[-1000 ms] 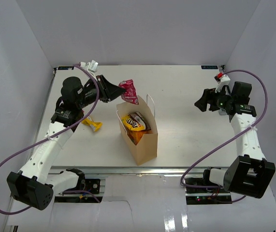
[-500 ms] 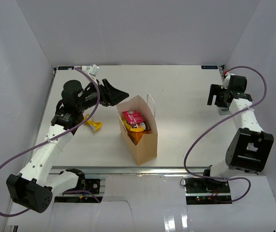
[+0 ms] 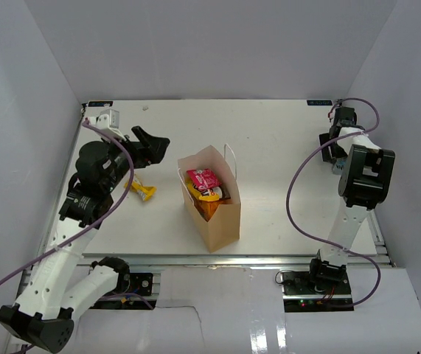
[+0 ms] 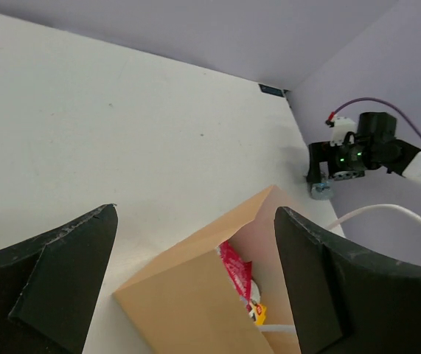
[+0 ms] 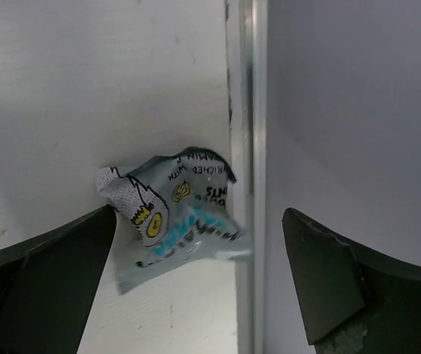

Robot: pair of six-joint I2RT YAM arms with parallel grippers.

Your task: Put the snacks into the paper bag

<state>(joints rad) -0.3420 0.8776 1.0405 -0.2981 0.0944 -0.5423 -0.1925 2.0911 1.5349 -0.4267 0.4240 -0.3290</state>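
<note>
From my console the left arm rises from its base at 7 o'clock and bends at the elbow. Its left gripper [image 3: 155, 146] hangs above the table [image 3: 269, 140] at about 10 o'clock from the paper bag [image 3: 221, 221], black wedge-shaped fingers spread wide with nothing between them. Below it a small yellow packet [image 3: 143, 191], thin and glossy, lies flat at the bag's 9 o'clock, well apart from it. The bag stands upright near the middle, matte tan kraft with crisp folded corners, its mouth open and a thin white string handle [image 3: 230, 152] arching at the far rim. Inside, a shiny pink-red pack [image 3: 201, 178] lies on top of yellow and orange wrappers. At 2 o'clock the right arm is folded tightly on itself, a purple cable [image 3: 298, 184] looping beside it, and the right gripper [image 5: 195, 221] points down at the table's right edge. Its jaws are parted, one on each side of a crinkled pale blue packet [image 5: 172, 221] printed with small yellow faces, which lies against the metal rail [image 5: 245, 110]; I cannot tell whether either finger touches it.
</note>
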